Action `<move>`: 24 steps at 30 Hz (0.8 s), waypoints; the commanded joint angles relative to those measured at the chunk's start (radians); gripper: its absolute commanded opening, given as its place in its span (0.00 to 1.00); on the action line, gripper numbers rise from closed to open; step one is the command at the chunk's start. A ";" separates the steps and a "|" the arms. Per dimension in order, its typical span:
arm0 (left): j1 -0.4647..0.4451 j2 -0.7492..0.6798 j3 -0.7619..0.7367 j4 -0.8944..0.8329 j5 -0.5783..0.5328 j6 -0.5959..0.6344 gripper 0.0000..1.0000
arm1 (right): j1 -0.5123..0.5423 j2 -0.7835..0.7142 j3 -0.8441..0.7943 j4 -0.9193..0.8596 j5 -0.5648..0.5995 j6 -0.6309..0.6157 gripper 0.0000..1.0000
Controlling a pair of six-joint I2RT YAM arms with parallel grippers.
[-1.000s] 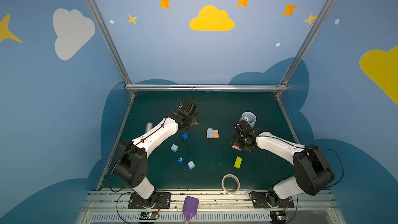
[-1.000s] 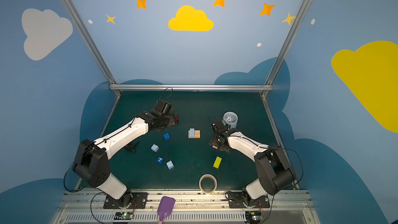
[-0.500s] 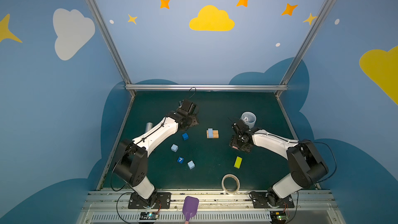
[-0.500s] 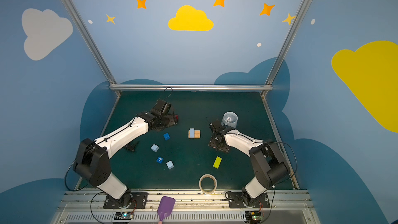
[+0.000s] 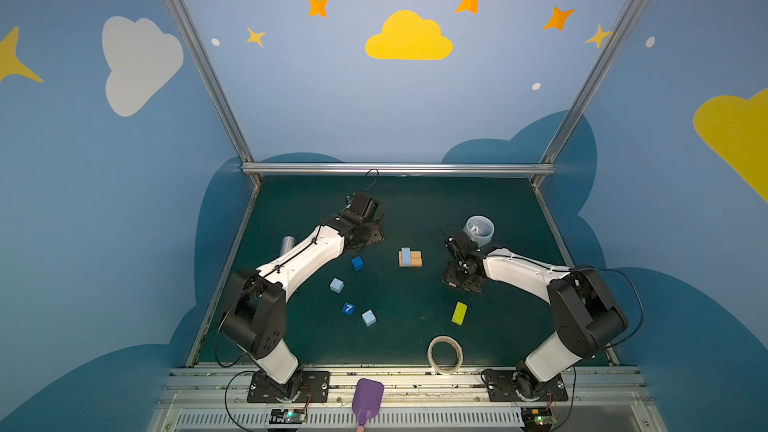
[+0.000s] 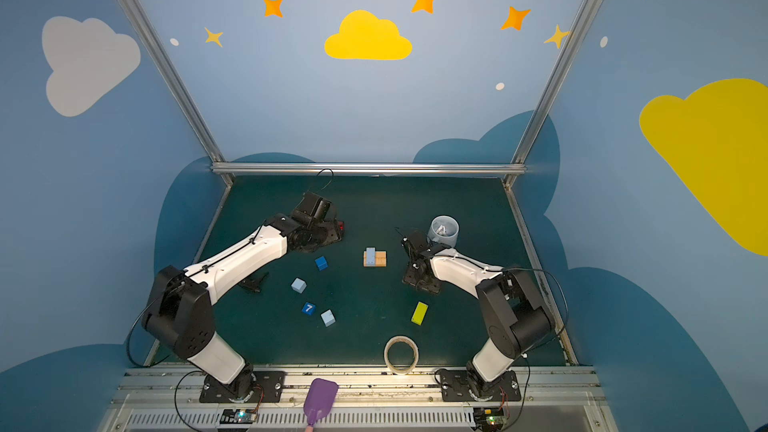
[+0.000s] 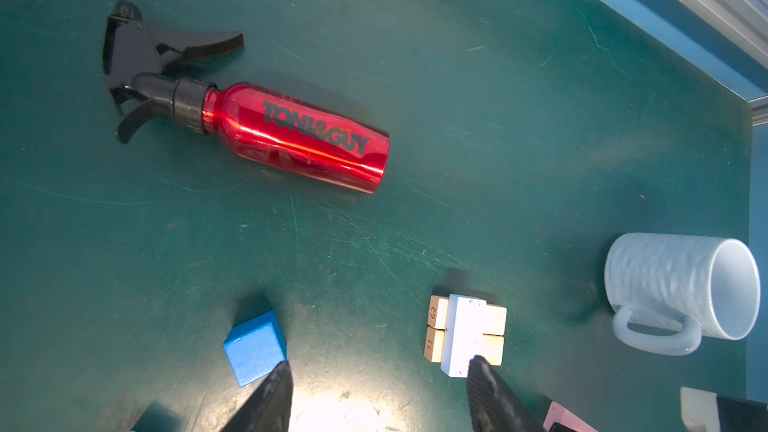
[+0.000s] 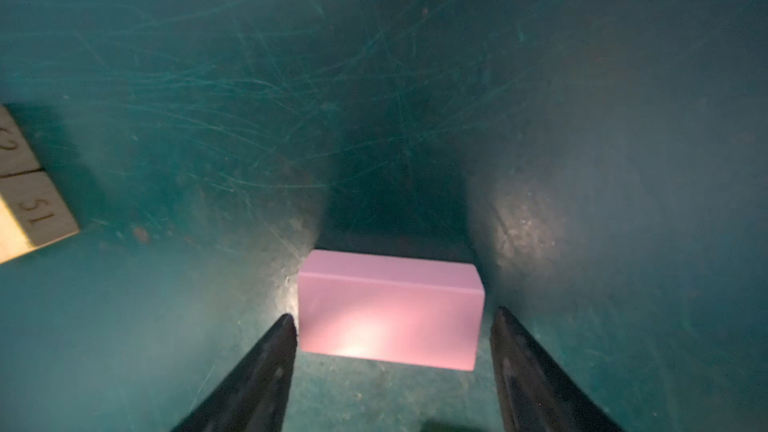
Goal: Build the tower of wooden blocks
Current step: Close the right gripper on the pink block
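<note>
**Right fingers drawing in on the pink block**

The pink block [image 8: 390, 284] lies flat on the green mat [image 8: 166, 77], right of centre in both top views, though my right wrist hides it there. Over the past second my right gripper [image 8: 395, 315] has come down over it and its fingers have narrowed. They now flank the block's short ends, one tip just beside an edge and the other with a sliver of mat showing, so they are apart and not yet clamped.

I judge the grasp nearly made. Once it bites, the block can go to the tower base [image 5: 409, 258] at frame centre, which is two wood-coloured blocks [image 5: 415, 261] side by side with a light-blue flat block [image 5: 405, 253] across them.

My left gripper [image 7: 380, 361] has not moved. It sits up and left of centre, fingers spread and empty. The yellow-green block [image 5: 459, 312] and the blue cubes [image 5: 336, 285] lie unchanged in the lower half.
</note>
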 commanded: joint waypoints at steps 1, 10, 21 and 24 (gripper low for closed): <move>0.006 0.010 -0.001 0.002 -0.001 -0.002 0.66 | 0.005 0.015 0.025 -0.026 0.015 -0.009 0.69; 0.005 0.012 0.002 0.001 0.001 0.003 0.66 | 0.007 0.032 0.038 -0.031 0.018 -0.015 0.64; 0.006 0.012 0.002 -0.002 0.004 0.003 0.66 | 0.008 0.018 0.048 -0.056 0.033 -0.023 0.55; 0.006 0.010 0.002 -0.002 0.006 0.004 0.66 | 0.010 0.015 0.051 -0.060 0.032 -0.030 0.55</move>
